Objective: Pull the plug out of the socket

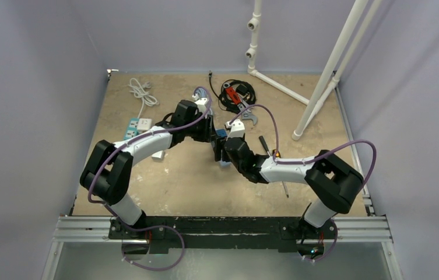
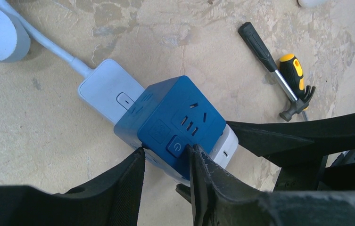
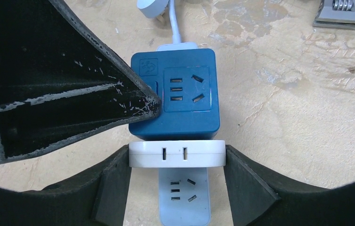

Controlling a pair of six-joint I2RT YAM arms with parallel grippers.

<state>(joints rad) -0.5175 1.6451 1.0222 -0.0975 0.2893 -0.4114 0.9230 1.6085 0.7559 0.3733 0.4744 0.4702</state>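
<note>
A blue cube socket [image 2: 180,125] lies on the wooden table, and also shows in the right wrist view [image 3: 175,89] and the top view [image 1: 221,133]. A white corded plug block [image 2: 109,89] sits on its far side. A flat white plug block [image 3: 177,154] sits against its near side, with a pale socket face [image 3: 185,197] below it. My left gripper [image 2: 166,153] is part open at the edge of the blue cube, not clamped on it. My right gripper [image 3: 177,160] is shut on the flat white plug block, with its fingers [image 3: 241,179] pressed on both ends.
A hammer [image 2: 284,80] lies to the right of the cube. A white power strip [image 1: 138,125] and a coiled white cable [image 1: 141,88] lie at the back left. A red tool with black cable [image 1: 237,93] and a wrench [image 1: 246,116] lie behind. A white pipe frame [image 1: 322,76] stands at the back right.
</note>
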